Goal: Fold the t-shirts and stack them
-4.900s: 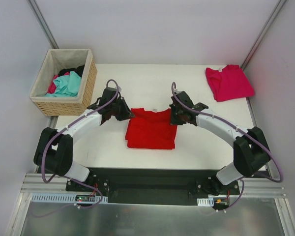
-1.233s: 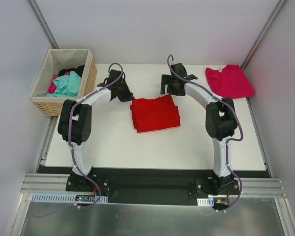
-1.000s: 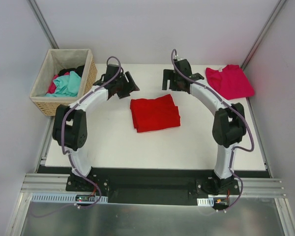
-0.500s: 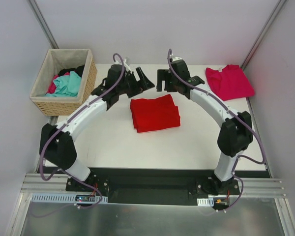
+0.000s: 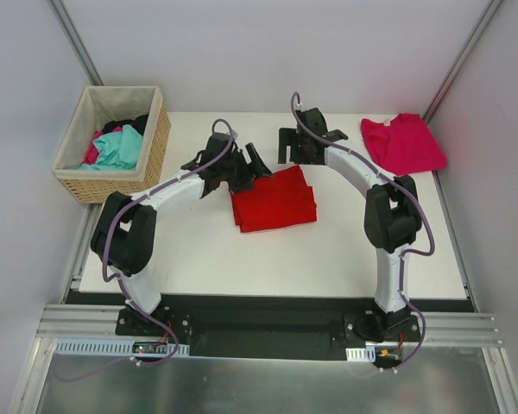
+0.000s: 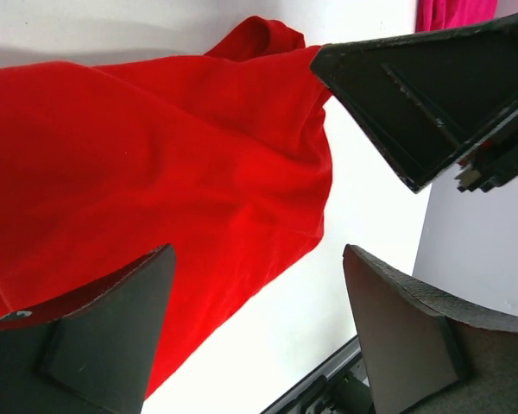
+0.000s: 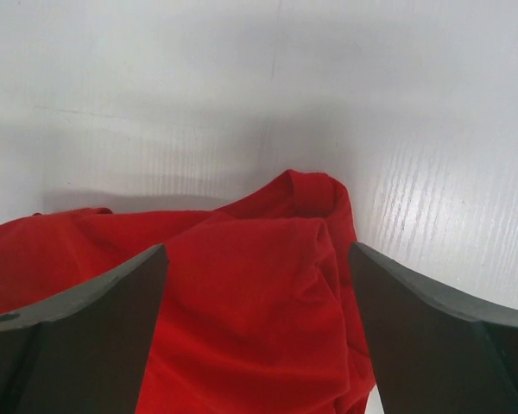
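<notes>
Red t-shirt point(image 5: 274, 200) lies folded and released, just under both claws. Pink t-shirt point(image 5: 403, 143) sits well right of the right gripper point(image 5: 293, 151). Left gripper point(image 5: 252, 166) has swung in over red's corner. Both jaws are wide and empty, so stacking is likely next.

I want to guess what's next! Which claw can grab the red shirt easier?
Probably the left. The left claw, open, sits at the red shirt's far left corner; the right claw, open too, hangs just beyond its far edge.
</notes>
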{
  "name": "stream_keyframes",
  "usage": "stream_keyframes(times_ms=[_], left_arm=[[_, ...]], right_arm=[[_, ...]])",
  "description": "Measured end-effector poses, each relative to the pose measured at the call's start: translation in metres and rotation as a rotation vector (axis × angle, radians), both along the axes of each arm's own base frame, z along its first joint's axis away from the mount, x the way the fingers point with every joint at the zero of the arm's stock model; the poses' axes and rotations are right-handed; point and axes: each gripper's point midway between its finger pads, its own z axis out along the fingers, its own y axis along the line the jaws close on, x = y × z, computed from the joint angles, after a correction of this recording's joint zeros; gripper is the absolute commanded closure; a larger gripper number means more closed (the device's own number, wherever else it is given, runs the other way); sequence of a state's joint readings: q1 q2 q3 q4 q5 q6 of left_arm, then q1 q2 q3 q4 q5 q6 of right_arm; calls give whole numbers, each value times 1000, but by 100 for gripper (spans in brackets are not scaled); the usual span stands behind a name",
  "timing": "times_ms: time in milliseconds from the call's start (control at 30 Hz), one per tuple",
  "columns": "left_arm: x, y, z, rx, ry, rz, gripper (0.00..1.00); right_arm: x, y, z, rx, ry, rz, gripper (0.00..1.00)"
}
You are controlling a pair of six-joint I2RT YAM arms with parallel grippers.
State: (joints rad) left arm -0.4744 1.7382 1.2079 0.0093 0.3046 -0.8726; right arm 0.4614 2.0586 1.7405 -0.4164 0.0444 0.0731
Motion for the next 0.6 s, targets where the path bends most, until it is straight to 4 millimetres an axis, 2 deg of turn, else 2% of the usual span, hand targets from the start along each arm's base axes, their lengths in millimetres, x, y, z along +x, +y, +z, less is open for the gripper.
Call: stream_keyframes(times_ms=[300, 467, 600], left_arm=[[-3, -7, -12, -15, 32, -27, 23], [-1, -8, -10, -23, 20, -29, 23], [-5, -7, -17, -23, 33, -33, 23]], right_arm=[[1, 2, -2, 9, 8, 5, 12], [-4, 9, -3, 27, 25, 20, 12], [-8, 20, 4, 64, 36, 37, 12]])
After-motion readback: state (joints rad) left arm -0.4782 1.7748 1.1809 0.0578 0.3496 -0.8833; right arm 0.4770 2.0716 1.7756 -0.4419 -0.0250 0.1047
